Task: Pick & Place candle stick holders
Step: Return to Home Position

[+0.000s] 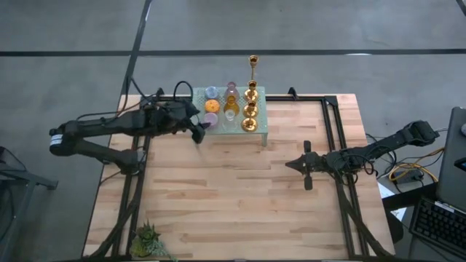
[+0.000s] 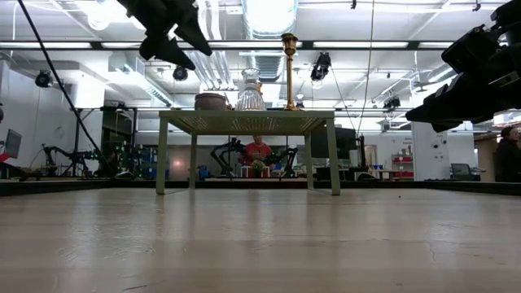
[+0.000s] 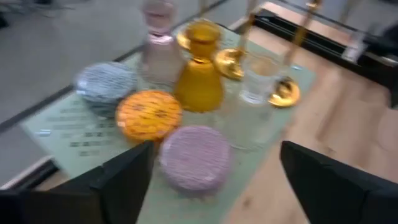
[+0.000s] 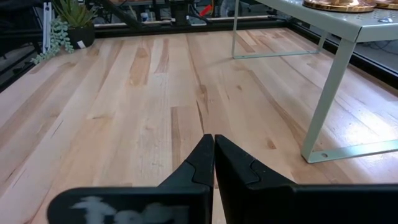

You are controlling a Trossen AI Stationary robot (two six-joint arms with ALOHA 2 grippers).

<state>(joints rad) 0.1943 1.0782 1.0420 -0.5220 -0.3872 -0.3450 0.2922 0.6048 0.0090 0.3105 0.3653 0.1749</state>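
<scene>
**High view.** Mint-green perforated stand [image 1: 263, 116] sits at upper centre of the wooden table [image 1: 218, 204]. All candle stick holders are on it, in three columns.
- Left column: blue holder [image 1: 211, 92], orange holder [image 1: 212, 105], purple holder [image 1: 210, 119].
- Middle column: pink glass holder [image 1: 231, 87], amber holder [image 1: 231, 100], clear glass holder [image 1: 230, 114].
- Right column: two shorter gold candlesticks [image 1: 250, 109], with the tall gold candlestick [image 1: 253, 65] at the stand's far edge.

Left gripper [image 1: 197, 124] is just beside the stand's left edge, next to the purple holder. Right gripper [image 1: 290, 164] is at centre right, well apart from the stand. Small green plant [image 1: 149, 240] is at lower left.

**Low view.** Left gripper hangs at upper left, above stand height. Right arm is at the right edge. The tall gold candlestick rises above the other holders. A person in red shows far behind, under the stand.

**Left wrist view.** Fingers [image 3: 124, 180] are spread wide and hold nothing. The purple holder lies ahead between them, untouched. Orange, blue, amber and clear holders are beyond it.

**Right wrist view.** Fingers [image 4: 202, 162] are pressed together and empty, above bare wood. A stand leg is at right.
</scene>
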